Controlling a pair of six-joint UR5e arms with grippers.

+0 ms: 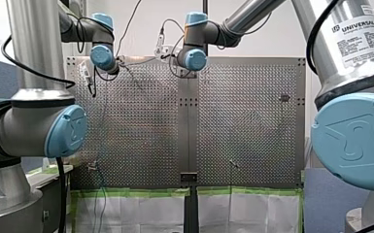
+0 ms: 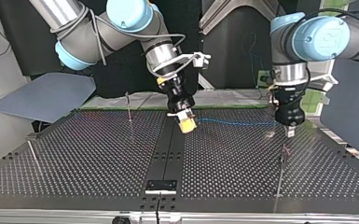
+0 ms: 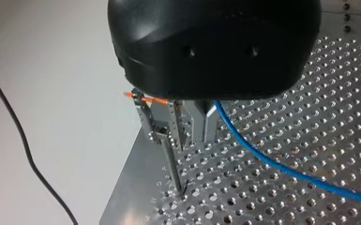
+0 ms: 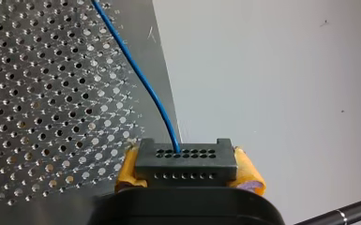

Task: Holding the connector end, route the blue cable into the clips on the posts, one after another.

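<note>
In the right wrist view my right gripper (image 4: 187, 171) is shut, its yellow pads (image 4: 127, 168) clamping a black connector block (image 4: 185, 157). The blue cable (image 4: 140, 79) leaves the block and runs out over the perforated plate. From the top view it stretches level above the table from my right gripper (image 2: 187, 123) to my left gripper (image 2: 290, 131). My left gripper (image 3: 193, 136) is shut on the blue cable (image 3: 262, 157), which comes out beside its metal fingers (image 3: 207, 125). A thin post (image 3: 172, 166) with a clip (image 3: 151, 124) stands right next to those fingers.
More thin posts stand on the table (image 2: 98, 158): one (image 2: 128, 108) at the top view's far left-centre, one (image 2: 32, 156) at its left edge, one (image 2: 280, 175) in front of my left gripper. A black bracket (image 2: 161, 185) sits at the near centre seam.
</note>
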